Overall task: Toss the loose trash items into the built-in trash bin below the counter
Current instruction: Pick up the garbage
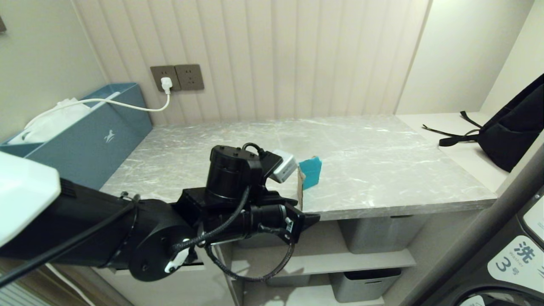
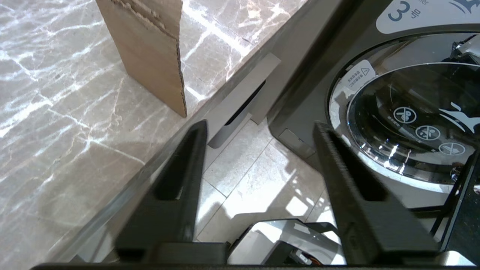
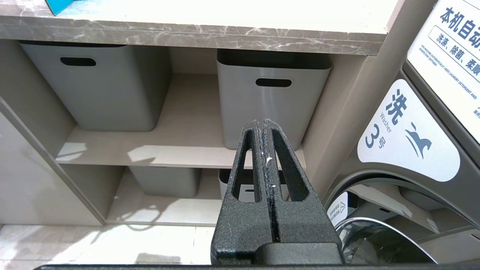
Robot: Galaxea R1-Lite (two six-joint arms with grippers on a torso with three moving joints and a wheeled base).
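Along the ribbed wall: a grey marble-patterned surface (image 1: 365, 170) with white veining and a thick front edge runs from the left corner to a pale ledge on the right.
Surface, left end: a large blue-grey box (image 1: 91, 136) against the wall; a white cable runs from it to a wall socket (image 1: 177, 77).
Ledge, right: a black backpack (image 1: 512, 131).
Trash left: a folded teal-and-brown cardboard piece (image 1: 309, 173) stands upright near the front edge of the surface, brown face toward the arm.
Left hand (image 2: 258, 138): released, fingers spread with nothing between them, at the front edge just beside the cardboard and not touching it.
Right hand (image 3: 265, 129): clenched on nothing, low in front of the shelves.
Under the surface: beige shelves holding grey storage bins (image 3: 272, 99) with handle slots.
Room, right: a washer (image 3: 408, 142) with a round glass door.
Floor: pale tiles.
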